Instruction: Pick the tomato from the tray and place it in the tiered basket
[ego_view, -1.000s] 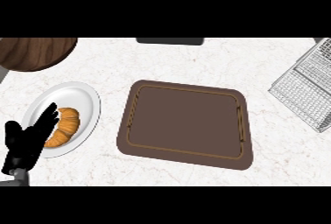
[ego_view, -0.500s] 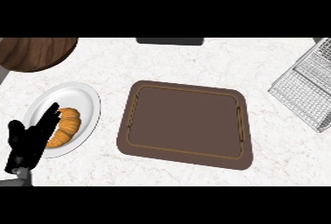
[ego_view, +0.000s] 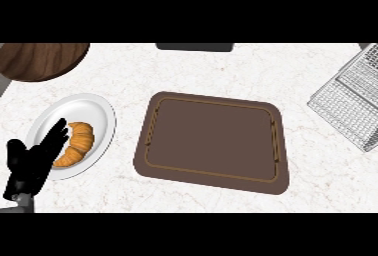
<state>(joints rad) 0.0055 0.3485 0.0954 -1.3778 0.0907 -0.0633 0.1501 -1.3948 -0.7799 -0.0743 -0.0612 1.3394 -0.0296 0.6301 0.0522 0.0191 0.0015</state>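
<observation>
Brown tray (ego_view: 210, 142), white plate (ego_view: 96, 107), golden croissant (ego_view: 75, 144), white-veined marble counter (ego_view: 221, 70).

left hand (ego_view: 31, 162), fingers straight, lower left

Brown tray (ego_view: 210, 142), wire basket (ego_view: 348, 105), croissant (ego_view: 76, 143) on plate (ego_view: 92, 107), left hand (ego_view: 29, 162) resting

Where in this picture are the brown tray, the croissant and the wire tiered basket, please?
Brown tray (ego_view: 210, 142): head view, on the bare middle of its floor.
Croissant (ego_view: 77, 144): head view, on its upper part, clear of the robot hand.
Wire tiered basket (ego_view: 353, 102): head view, on the wire mesh of its side.
</observation>
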